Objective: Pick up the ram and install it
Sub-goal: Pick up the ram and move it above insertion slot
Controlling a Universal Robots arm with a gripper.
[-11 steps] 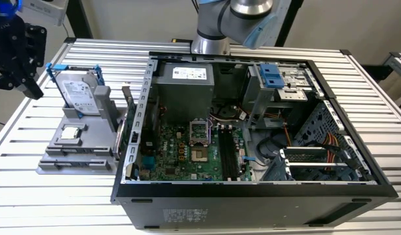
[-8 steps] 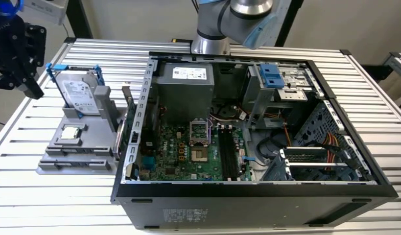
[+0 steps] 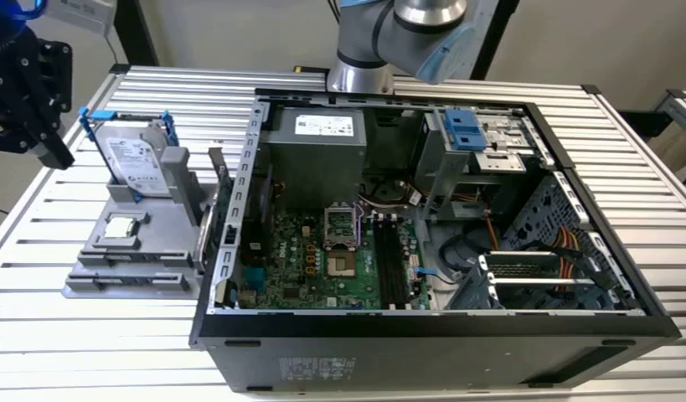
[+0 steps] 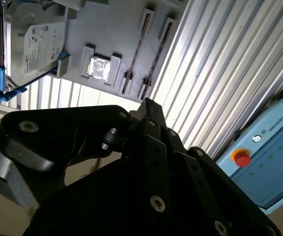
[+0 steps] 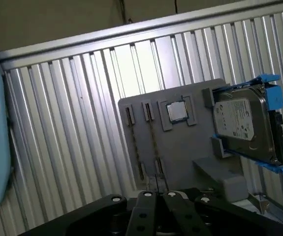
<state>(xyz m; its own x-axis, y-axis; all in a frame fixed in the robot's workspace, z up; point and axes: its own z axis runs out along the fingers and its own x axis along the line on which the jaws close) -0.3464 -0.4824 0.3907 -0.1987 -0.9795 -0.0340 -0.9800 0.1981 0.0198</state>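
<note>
In the exterior view the gripper (image 3: pixel 35 126) hangs in the air off the far left corner of the grey holder (image 3: pixel 97 285), touching nothing. In both wrist views its black links run to one point, so the jaws look pressed together with nothing between them. On the holder's far end the hard drive (image 3: pixel 138 159) stands in blue rails, and the processor chip (image 3: pixel 121 224) sits in a square pocket at the holder's middle. The holder's near end has two narrow slots, each with a thin dark strip seen edge-on. The ram (image 4: pixel 137 50) appears to be one of these strips, though I cannot tell which. Just beside the holder, to the exterior view's right, lies the open computer case (image 3: pixel 432 331), its motherboard (image 3: pixel 309 268) exposed.
</note>
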